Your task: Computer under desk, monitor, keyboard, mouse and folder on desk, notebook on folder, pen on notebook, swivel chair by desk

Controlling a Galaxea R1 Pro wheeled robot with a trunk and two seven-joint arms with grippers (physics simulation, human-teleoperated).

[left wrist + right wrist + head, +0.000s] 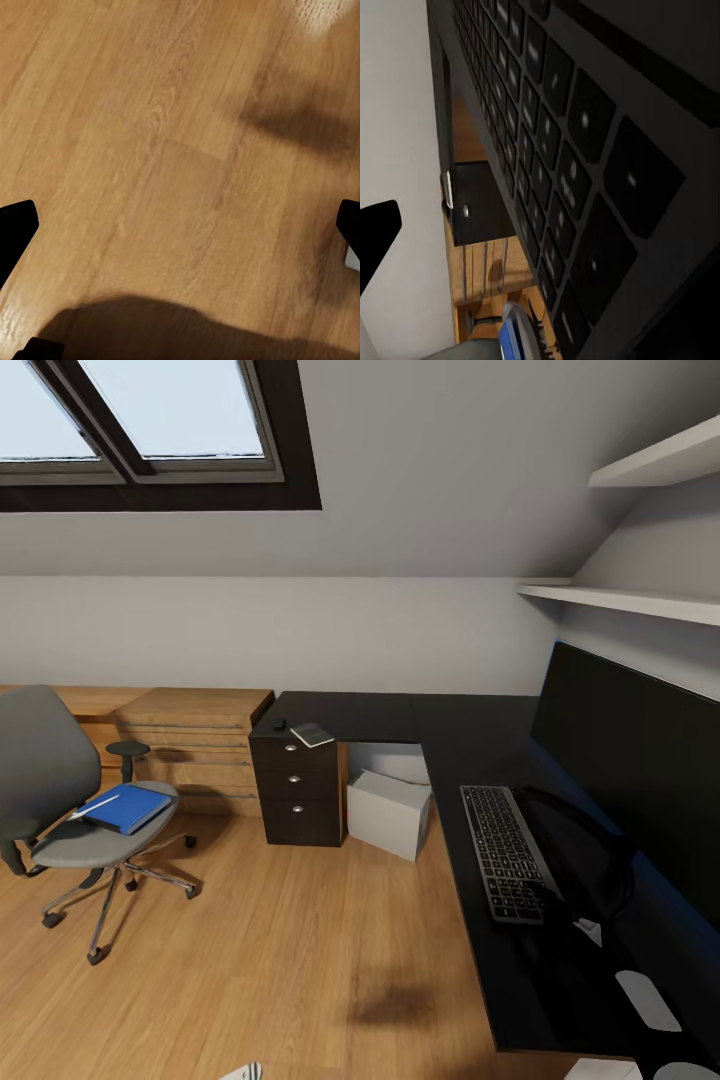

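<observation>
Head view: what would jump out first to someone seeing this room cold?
Probably the bright blue folder lying on the seat of the grey swivel chair at the left, with the white pen across it. Next, the big black monitor on the glossy black desk at the right, the keyboard in front of it.

The desk [380, 715] is glossy black with silver round knobs on its drawers, and the keyboard [505, 850] along its front edge is grey with black keys before the black monitor [630, 760]. On the grey swivel chair [60, 800] lies a bright blue folder [128, 807]. The computer [388, 812] is pale grey, the notebook [312, 735] dark grey with white edges, the floor [280, 960] warm wood-grain.
</observation>
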